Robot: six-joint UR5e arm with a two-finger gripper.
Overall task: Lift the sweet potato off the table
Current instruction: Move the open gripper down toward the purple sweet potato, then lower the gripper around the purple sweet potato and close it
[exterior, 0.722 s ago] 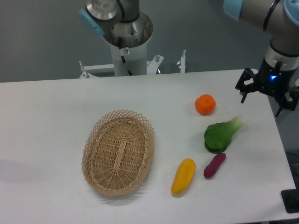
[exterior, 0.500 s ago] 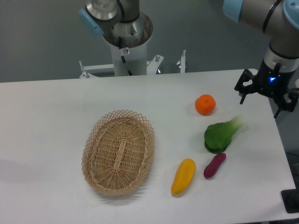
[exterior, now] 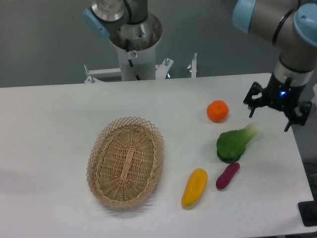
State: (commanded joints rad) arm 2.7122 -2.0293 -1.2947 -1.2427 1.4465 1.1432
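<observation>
Closest to the front edge of the table (exterior: 54, 114), toward its right side, lies a yellow-orange elongated vegetable (exterior: 194, 187), and just beside it on the right, apart from it, lies the sweet potato (exterior: 227, 175), small, dark magenta-purple, tilted with its upper end pointing toward the right edge. To the left of these, near the middle of the table, sits an oval wicker basket (exterior: 126, 161). Just behind the sweet potato is a green leafy vegetable (exterior: 234, 143) with a pale stalk end; whether the two touch cannot be told. Farther back sits a round orange fruit (exterior: 217, 111). Above the table's right edge, well apart from the sweet potato, hangs the gripper (exterior: 271, 111), its dark fingers spread wide with nothing between them. At the far edge stands the arm's base column (exterior: 133, 47)
</observation>
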